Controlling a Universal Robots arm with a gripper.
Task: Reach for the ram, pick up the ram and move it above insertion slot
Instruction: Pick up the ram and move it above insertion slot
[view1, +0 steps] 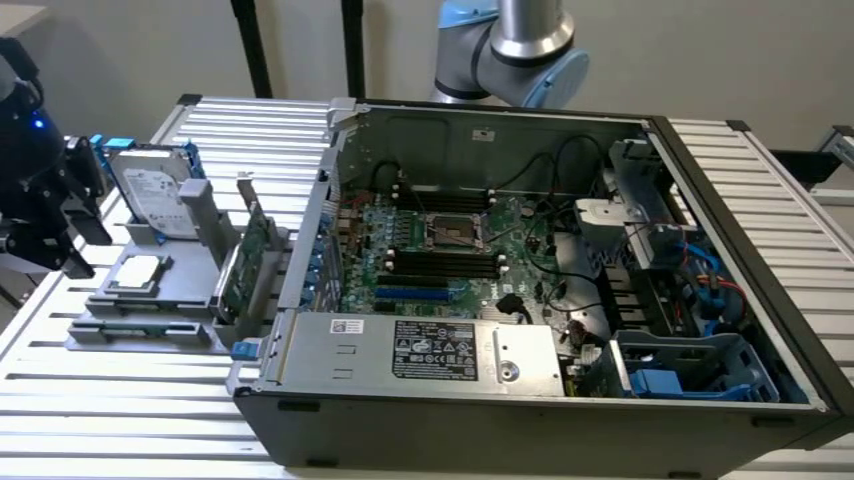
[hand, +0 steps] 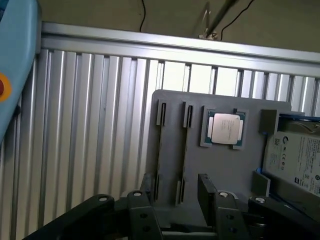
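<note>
My gripper hangs at the exterior view's far left, beside the grey parts holder. In the wrist view my gripper is open. Its black fingers stand apart over the holder's two long narrow slots, and the ends of the slots show between them. The ram stands in the slots. The motherboard lies in the open computer case, with its dark memory slots running across the board's middle.
The holder carries a silver hard drive, a processor chip and an upright green expansion card. The hard drive sits beside the chip. The ribbed aluminium table surrounds the holder. The arm's base rises behind the case.
</note>
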